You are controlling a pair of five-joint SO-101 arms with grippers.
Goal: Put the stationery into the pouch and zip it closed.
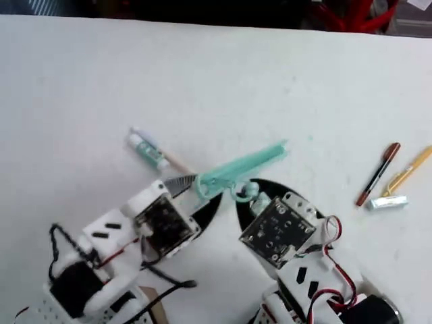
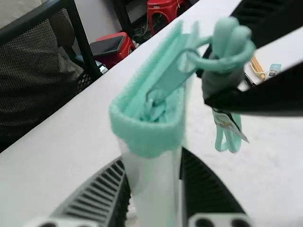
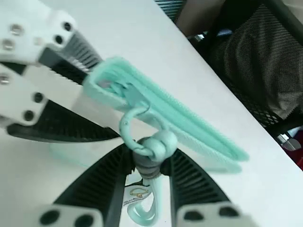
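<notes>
1. left gripper (image 2: 152,165) is clamped on 1 short end of the pouch (image 1: 243,165), jaws pinching the fabric flat; arm sits low over the table (image 1: 81,81), wrist angled in toward the other arm
2. right gripper (image 3: 147,161) is closed on the knot of the zip pull cord (image 3: 158,142), just beside the left gripper, so the 2 arms meet at the same pouch end
3. pouch is mint, looks soft, light and floppy; its free length runs out away from both arms, can't tell if the far end touches the table
4. handling guess: it will sag and twist if pinched in the slack middle, so the stiffer seam end and the cord are the best holds; the cord is thin and may slip
5. can't tell if the zip is open or closed
6. stationery lies out on the table: teal-and-white stick (image 1: 148,150) near the pouch on the left arm's side; brown marker (image 1: 378,174), yellow pen (image 1: 409,169) and small teal piece (image 1: 387,202) well apart beyond the right arm
</notes>
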